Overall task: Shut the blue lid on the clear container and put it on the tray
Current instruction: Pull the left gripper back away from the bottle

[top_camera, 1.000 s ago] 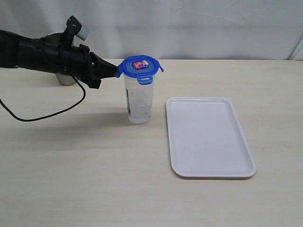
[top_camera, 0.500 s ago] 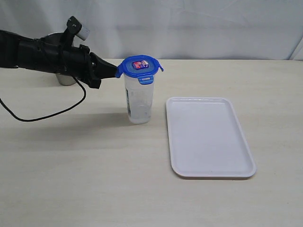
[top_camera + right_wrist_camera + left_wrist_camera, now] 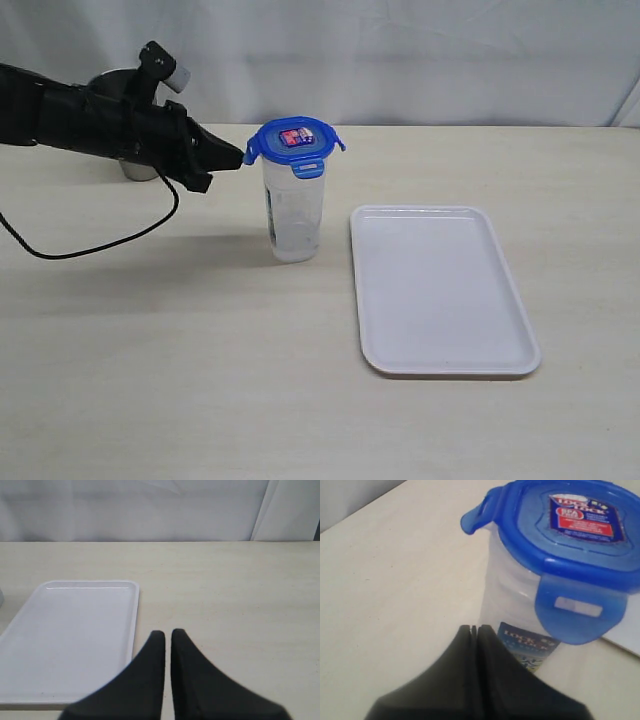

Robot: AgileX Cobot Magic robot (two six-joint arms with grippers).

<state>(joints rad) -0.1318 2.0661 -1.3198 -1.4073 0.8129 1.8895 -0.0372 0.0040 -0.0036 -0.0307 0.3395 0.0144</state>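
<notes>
The blue lid point(image 3: 295, 141) sits atop the upright clear container point(image 3: 293, 215), near the tray point(image 3: 440, 290) at its nine o'clock. The left gripper point(image 3: 238, 157), jaws pressed together and empty, hovers at the lid's nine o'clock; the right gripper point(image 3: 164, 632) is likewise closed on nothing.

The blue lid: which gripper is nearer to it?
Left. The left gripper is just beside the blue lid; the right gripper is off beyond the tray.
</notes>
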